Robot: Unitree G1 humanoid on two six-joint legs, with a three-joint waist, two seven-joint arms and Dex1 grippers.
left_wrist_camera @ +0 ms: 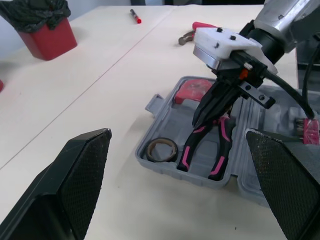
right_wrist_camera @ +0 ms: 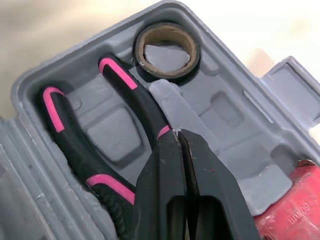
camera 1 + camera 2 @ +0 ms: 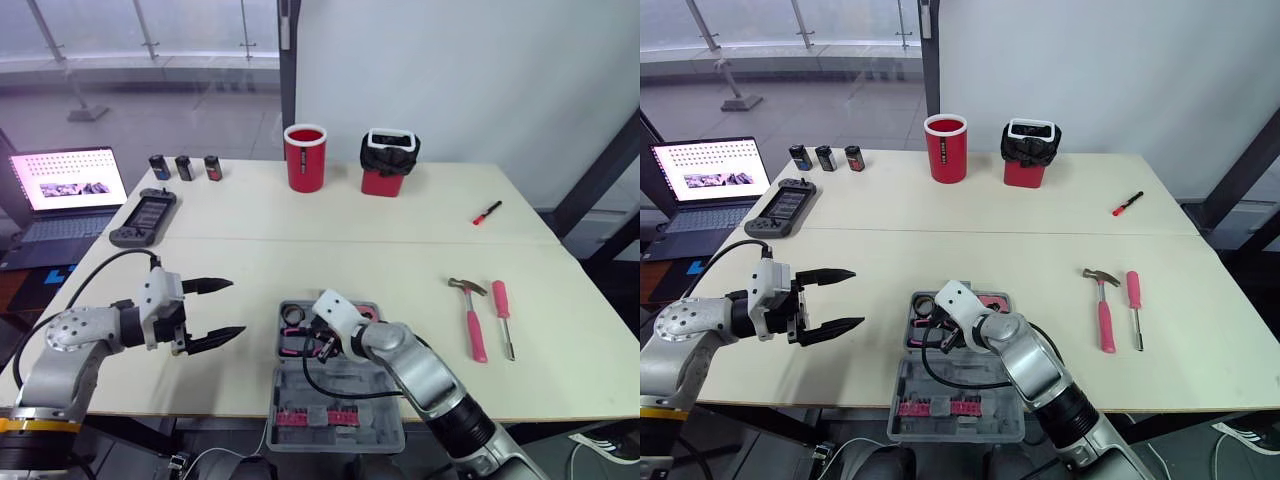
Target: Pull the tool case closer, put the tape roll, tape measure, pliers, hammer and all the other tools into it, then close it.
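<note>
1. The open tool case (image 3: 1005,420) sits at the table's near edge, with the tape roll (image 2: 167,74) and pliers (image 2: 135,100) bedded in its tray.
2. The right gripper (image 2: 180,136), fingers pressed together, meets the pliers' pivot. Whether it pinches them is unclear, but lifting could drag them out.
3. The left gripper (image 3: 237,307) hovers wide open and empty.
4. The hammer (image 3: 472,318) lies well apart, so reaching for it should not nudge the case off the edge.
</note>
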